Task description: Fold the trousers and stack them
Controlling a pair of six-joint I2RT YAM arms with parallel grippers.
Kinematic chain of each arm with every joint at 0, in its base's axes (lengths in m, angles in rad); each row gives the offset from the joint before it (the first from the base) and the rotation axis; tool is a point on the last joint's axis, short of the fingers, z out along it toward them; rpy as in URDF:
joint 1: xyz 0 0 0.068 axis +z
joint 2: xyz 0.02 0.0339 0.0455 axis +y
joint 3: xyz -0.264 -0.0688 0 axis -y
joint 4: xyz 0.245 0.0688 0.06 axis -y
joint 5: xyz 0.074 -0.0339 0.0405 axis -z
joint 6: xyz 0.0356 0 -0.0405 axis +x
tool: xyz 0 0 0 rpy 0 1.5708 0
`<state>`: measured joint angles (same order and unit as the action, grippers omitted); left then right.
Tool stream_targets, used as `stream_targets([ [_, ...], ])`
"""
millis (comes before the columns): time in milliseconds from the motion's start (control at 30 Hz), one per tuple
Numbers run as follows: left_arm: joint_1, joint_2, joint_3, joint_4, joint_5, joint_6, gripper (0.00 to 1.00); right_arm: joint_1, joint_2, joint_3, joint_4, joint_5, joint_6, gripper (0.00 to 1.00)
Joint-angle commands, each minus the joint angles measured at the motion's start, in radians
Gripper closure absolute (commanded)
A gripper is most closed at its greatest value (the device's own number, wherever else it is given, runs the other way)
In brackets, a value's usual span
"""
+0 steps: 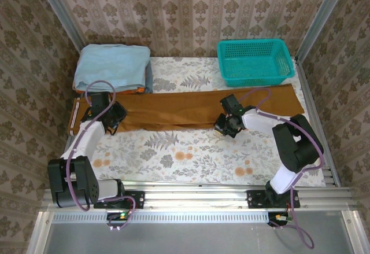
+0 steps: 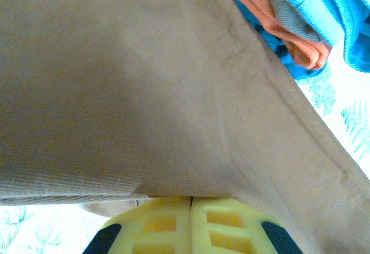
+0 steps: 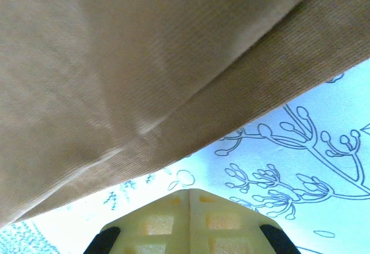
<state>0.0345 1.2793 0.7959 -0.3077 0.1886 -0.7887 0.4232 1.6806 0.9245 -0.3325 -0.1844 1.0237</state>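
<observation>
Closed yellow tips of the left end effector (image 2: 191,203) meet the near hem of the trousers (image 1: 191,108), apparently pinching it; the right end effector (image 3: 189,195) is closed just short of that hem, seemingly empty. Rust-brown and smooth, the trousers lie as one long band from the left edge of the bench (image 1: 191,157) to the right, so crosswise folding and stacking seem left.

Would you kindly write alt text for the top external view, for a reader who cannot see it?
Rust-brown trousers lie spread across a floral table, with the left end effector and the right end effector shut at their near edge. Behind them sit a folded light blue garment at left and a teal basket at right.
</observation>
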Motion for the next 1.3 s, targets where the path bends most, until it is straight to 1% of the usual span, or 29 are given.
stream_targets([
  [0,0.014,-0.053,-0.013,-0.016,0.020,0.030,1.00,-0.004,-0.042,0.007,-0.024,0.003,-0.008,1.00],
  [33,0.015,-0.056,-0.012,-0.020,0.020,0.033,1.00,0.002,-0.044,0.014,-0.032,0.001,-0.007,0.99],
  [100,0.017,-0.058,-0.008,-0.025,0.031,0.035,1.00,0.030,-0.045,0.032,-0.034,-0.012,0.012,0.75],
  [167,0.017,-0.056,-0.001,-0.025,0.043,0.029,1.00,0.075,-0.037,0.054,-0.025,-0.006,0.047,0.64],
  [200,0.016,-0.053,0.002,-0.024,0.050,0.026,1.00,0.104,-0.025,0.068,-0.019,-0.008,0.075,0.61],
  [300,0.016,-0.060,0.013,-0.032,0.062,0.021,1.00,0.169,0.019,0.093,0.026,-0.015,0.155,0.58],
  [467,0.016,-0.086,0.016,-0.055,0.065,0.029,1.00,0.231,0.107,0.142,0.110,-0.027,0.265,0.55],
  [533,0.018,-0.092,0.018,-0.065,0.067,0.029,1.00,0.241,0.150,0.180,0.122,-0.046,0.289,0.55],
  [700,0.024,-0.104,0.035,-0.079,0.077,0.031,1.00,0.244,0.232,0.258,0.121,-0.037,0.339,0.51],
  [900,0.026,-0.106,0.041,-0.082,0.091,0.030,1.00,0.244,0.277,0.283,0.135,-0.021,0.392,0.50],
  [967,0.026,-0.107,0.039,-0.081,0.095,0.030,1.00,0.243,0.282,0.289,0.137,-0.016,0.393,0.51],
  [1000,0.027,-0.107,0.040,-0.082,0.095,0.033,1.00,0.242,0.288,0.296,0.132,-0.023,0.399,0.54],
  [1033,0.027,-0.107,0.040,-0.082,0.095,0.035,1.00,0.242,0.296,0.297,0.150,-0.037,0.405,0.62],
  [1067,0.027,-0.107,0.040,-0.085,0.093,0.036,1.00,0.242,0.304,0.297,0.173,-0.053,0.412,0.72],
  [1133,0.032,-0.106,0.039,-0.084,0.098,0.034,1.00,0.245,0.309,0.303,0.185,-0.070,0.406,0.88],
  [1200,0.038,-0.106,0.037,-0.081,0.102,0.034,1.00,0.246,0.304,0.300,0.180,-0.075,0.389,0.98],
  [1233,0.042,-0.106,0.038,-0.081,0.108,0.033,1.00,0.247,0.295,0.287,0.189,-0.078,0.382,1.00],
  [1267,0.049,-0.106,0.041,-0.083,0.112,0.033,1.00,0.245,0.281,0.270,0.200,-0.080,0.373,1.00],
])
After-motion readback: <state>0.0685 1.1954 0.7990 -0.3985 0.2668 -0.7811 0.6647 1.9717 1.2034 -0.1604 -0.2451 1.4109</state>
